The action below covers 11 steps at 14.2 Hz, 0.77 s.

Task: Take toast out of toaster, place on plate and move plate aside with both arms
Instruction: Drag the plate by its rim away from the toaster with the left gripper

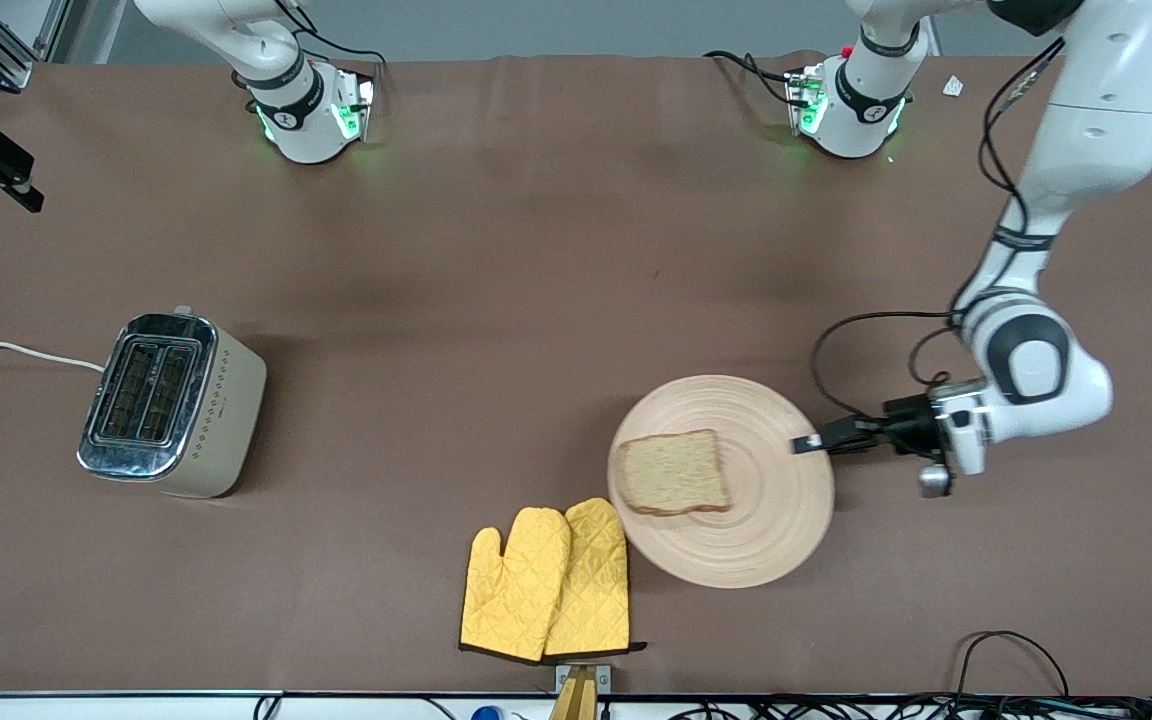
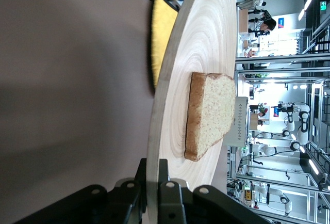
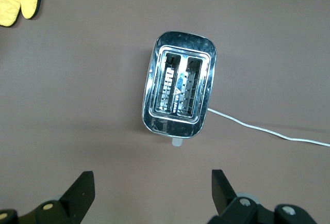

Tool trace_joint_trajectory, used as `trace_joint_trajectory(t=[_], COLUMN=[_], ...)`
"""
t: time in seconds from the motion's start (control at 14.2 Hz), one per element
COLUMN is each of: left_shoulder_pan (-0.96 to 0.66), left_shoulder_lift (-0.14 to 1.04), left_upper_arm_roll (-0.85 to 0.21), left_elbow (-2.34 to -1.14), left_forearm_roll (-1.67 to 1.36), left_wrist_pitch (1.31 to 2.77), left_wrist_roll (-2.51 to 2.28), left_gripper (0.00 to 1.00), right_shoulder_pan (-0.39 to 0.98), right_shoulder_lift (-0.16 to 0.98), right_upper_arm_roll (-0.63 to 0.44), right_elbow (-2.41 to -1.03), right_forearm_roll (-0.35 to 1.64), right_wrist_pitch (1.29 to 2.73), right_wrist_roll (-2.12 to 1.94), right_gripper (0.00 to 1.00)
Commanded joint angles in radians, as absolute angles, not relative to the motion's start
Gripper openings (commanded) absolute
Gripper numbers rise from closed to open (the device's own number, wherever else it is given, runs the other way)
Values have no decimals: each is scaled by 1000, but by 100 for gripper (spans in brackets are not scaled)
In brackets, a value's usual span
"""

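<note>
The round light-wood plate (image 1: 766, 520) is near the front of the table, toward the left arm's end. The toast (image 1: 674, 472) lies flat on it, on the side toward the mitts. My left gripper (image 1: 806, 443) is shut on the plate's rim, one finger above it and one below. In the left wrist view the gripper (image 2: 153, 170) pinches the rim of the plate (image 2: 201, 38), with the toast (image 2: 211, 113) farther along it. My right gripper (image 3: 152, 182) is open and empty, high over the toaster (image 3: 179, 90); its fingers show at the left edge of the front view.
The silver toaster (image 1: 171, 405) stands toward the right arm's end, its white cord (image 1: 16, 350) running off the table. Two yellow oven mitts (image 1: 546, 585) lie beside the plate, nearer the front camera; the plate's rim overlaps one. Cables (image 1: 1016, 660) lie along the front edge.
</note>
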<state>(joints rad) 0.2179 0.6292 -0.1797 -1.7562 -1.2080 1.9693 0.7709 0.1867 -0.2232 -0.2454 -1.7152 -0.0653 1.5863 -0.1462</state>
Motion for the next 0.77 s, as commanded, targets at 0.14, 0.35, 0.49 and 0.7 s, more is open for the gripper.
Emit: trace_joint_trajectory(t=[0.14,0.35,0.49,0.7], left_shoulder_pan=[415,507,558,610], left_shoulder_lift=[638,655,690,724], left_upper_arm_roll=[-195,-189,-189,-184], left_elbow=[-1750,-1743,-1700,-1678], left_forearm_roll=[-1091,-999,-928,-894], left_wrist_pitch=[1812,1812,1812,1812], left_wrist_roll=[752,752,752,755], left_gripper=[0,0,0,0], right_shoulder_pan=[181,204,201,206], right_shoulder_lift=[-216,-215,-212,-212], right_upper_arm_roll=[-239,-230,-233,-232], right_elbow=[-1707,-1707,-1707,-1707], right_forearm_roll=[-81,-81,-81,-80], right_wrist_pitch=[1594,1608,1609,1606], right_wrist_roll=[-144,-143,-144,-141], right_gripper=[100,100,100,100])
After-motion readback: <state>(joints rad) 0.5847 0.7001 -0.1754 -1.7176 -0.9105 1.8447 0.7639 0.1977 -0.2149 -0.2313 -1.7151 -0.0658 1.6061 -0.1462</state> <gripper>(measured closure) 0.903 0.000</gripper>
